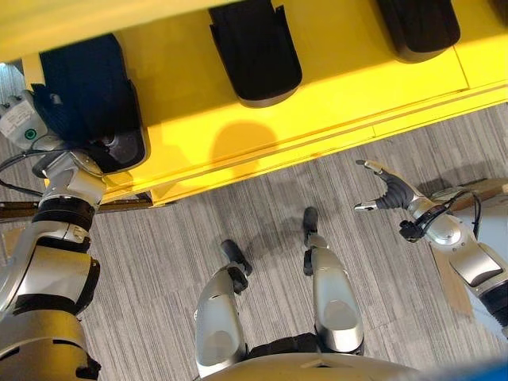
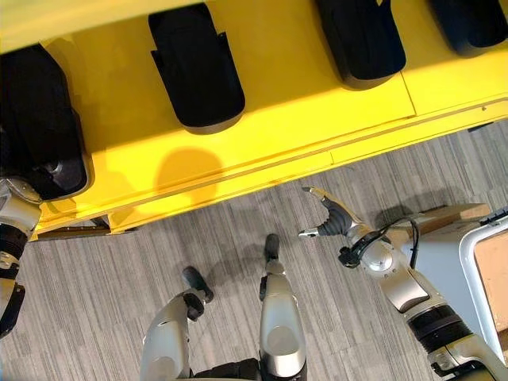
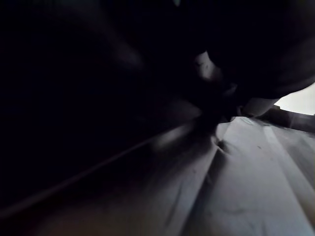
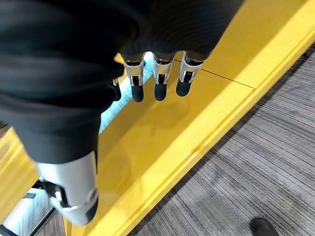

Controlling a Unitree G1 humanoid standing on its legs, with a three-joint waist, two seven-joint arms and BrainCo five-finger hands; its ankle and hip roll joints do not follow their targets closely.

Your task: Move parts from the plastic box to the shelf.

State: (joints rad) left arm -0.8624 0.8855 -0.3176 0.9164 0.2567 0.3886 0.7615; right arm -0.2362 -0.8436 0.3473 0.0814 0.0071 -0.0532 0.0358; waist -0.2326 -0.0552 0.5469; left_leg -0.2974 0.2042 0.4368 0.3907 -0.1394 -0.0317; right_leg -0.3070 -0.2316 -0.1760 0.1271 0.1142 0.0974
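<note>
A yellow shelf [image 1: 333,87] runs across the top, with black moulded parts [image 1: 254,51] [image 1: 417,28] lying on it. At its left end lies another black part [image 1: 119,151]. My left hand [image 1: 79,87] grips that part with its dark ribbed cover up and its fingers hidden; the left wrist view is almost black. My right hand [image 2: 329,216] hangs open over the carpet, just in front of the shelf's edge. It holds nothing, and its fingers [image 4: 157,83] point at the yellow shelf [image 4: 162,132].
A pale box with a white rim [image 2: 484,270] stands at the right edge, beside a flat brown board [image 2: 444,216]. Grey striped carpet [image 1: 159,262] lies in front of the shelf.
</note>
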